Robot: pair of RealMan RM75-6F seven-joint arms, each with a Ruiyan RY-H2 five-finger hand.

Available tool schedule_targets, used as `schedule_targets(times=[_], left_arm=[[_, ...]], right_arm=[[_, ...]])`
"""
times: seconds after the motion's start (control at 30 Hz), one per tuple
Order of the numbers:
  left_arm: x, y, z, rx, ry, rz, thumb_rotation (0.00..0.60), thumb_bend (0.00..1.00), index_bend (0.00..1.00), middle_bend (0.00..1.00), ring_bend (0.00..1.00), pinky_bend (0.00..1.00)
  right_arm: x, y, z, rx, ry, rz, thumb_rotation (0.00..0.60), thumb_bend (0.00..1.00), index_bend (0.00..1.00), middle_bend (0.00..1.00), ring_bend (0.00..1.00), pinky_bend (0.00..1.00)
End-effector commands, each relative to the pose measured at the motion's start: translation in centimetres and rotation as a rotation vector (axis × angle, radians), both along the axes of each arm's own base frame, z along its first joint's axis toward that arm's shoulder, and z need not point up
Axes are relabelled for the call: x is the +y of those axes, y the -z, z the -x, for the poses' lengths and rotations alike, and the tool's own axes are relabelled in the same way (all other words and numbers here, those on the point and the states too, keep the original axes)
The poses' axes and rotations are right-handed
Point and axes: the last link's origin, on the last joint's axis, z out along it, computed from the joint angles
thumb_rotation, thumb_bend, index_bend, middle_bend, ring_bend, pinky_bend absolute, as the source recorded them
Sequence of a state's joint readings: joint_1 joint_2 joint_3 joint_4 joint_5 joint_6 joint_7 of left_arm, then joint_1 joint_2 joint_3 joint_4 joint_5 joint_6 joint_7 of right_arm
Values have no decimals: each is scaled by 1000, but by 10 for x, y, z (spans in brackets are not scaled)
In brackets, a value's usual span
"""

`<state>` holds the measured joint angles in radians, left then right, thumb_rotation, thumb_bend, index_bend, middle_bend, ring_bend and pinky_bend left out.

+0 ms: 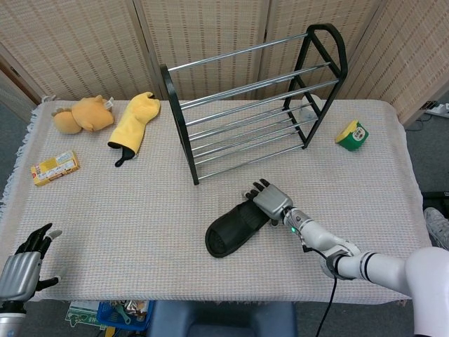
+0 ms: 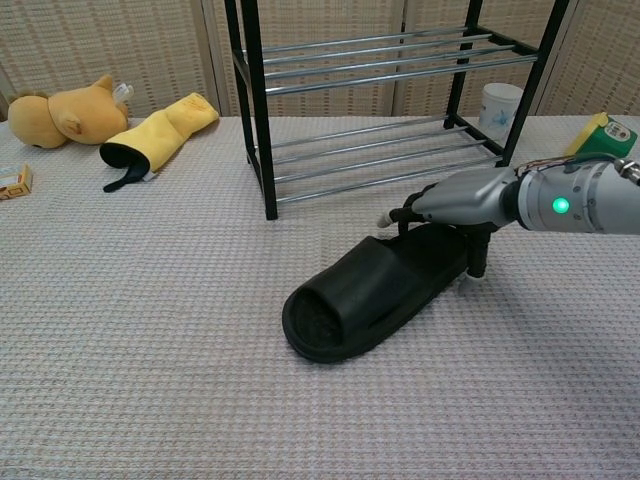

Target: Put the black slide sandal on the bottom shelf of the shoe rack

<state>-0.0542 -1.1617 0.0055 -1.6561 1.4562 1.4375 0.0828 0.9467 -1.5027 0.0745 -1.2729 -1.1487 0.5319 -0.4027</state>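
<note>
The black slide sandal (image 2: 375, 293) is lying flat on the cloth-covered table (image 1: 140, 210), just in front of the shoe rack (image 1: 252, 105), with its open toe end pointing away from the rack. The right hand (image 2: 450, 205) is being laid over the heel end, fingers stretched across the top and thumb dropped beside the edge; whether the heel is actually being pinched cannot be told, since the contact is hidden. For a sound grasp, the heel rim should be clamped between thumb and fingers before any lift, and the sandal kept level so it can be slid onto the bottom shelf (image 2: 370, 175). The left hand (image 1: 21, 263), being shown only in the head view, is resting empty with fingers spread at the table's near corner; the thumb's position is being revealed only by the head view.
</note>
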Motion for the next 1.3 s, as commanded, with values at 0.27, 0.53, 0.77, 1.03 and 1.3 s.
schedule_targets(times=[0.27, 0.53, 0.77, 1.03, 1.3], left_arm=[[2, 1, -1, -3, 5, 3, 600, 267, 199, 84, 103, 256], [0, 0, 1, -5, -1, 1, 600, 267, 199, 84, 103, 256], [1, 0, 2, -7, 0, 4, 600, 267, 200, 84, 103, 256], [2, 2, 0, -13, 10, 10, 600, 267, 200, 84, 103, 256], [6, 6, -3, -22, 30, 20, 600, 267, 200, 84, 103, 256]], right_arm=[[0, 0, 2, -15, 3, 14, 600, 98, 110, 237, 17, 7], [0, -1, 2, -90, -14, 82, 600, 285, 337, 397, 187, 203], [0, -13, 14, -179, 38, 146, 600, 354, 465, 493, 289, 385], [-3, -48, 33, -249, 119, 234, 600, 355, 476, 503, 303, 406], [-20, -76, 49, -249, 194, 342, 600, 355, 477, 503, 303, 406]])
